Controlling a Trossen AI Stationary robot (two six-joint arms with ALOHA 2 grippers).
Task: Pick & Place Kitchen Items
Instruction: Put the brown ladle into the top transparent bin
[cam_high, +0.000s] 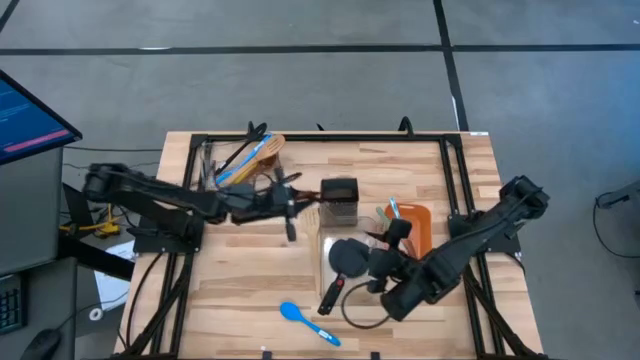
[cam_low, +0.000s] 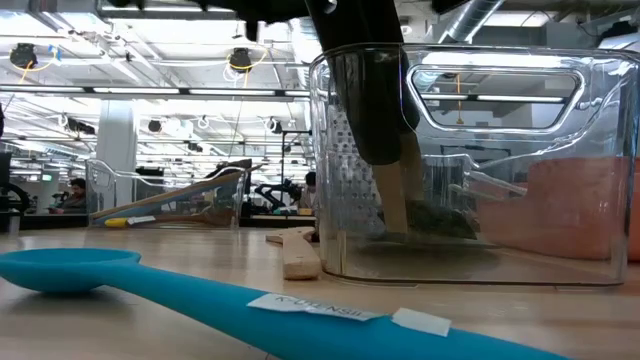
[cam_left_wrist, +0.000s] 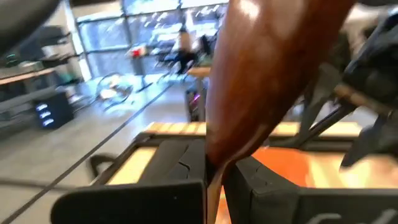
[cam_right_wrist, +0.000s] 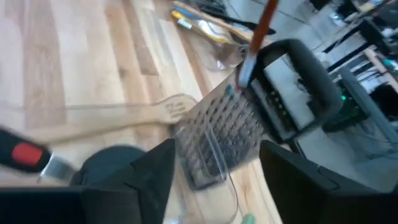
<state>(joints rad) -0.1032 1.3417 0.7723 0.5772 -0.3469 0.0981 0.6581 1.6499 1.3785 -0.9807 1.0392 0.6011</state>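
Observation:
My left gripper (cam_high: 287, 203) reaches level from the table's left to mid-table and is shut on a brown wooden utensil (cam_left_wrist: 261, 74), just left of the steel box grater (cam_high: 340, 196). The grater (cam_right_wrist: 227, 127) stands at the far end of a clear bin (cam_low: 470, 260). A black turner (cam_high: 348, 257) lies in that bin. My right gripper (cam_high: 372, 268) hovers over the bin's far right part, slanting down, open (cam_right_wrist: 214, 180) and holding nothing. A light wooden spatula (cam_right_wrist: 124, 115) lies flat beside the grater. A blue spoon (cam_high: 305, 318) lies on the table near the front edge. My left gripper pinches the wooden utensil between its two fingers at a narrow part (cam_left_wrist: 214, 171). The wood widens beyond the fingertips into a broad brown surface that fills the left wrist view. The fingers point level toward the table's right. Whether the utensil's far end rests on anything, I cannot tell.
A second clear container (cam_high: 240, 158) at the far left holds blue, yellow, wooden and black utensils. An orange piece (cam_high: 418, 228) lies right of the bin, with a red-handled tool (cam_right_wrist: 28, 154) near my right gripper. A black frame (cam_high: 300, 137) borders the wooden table.

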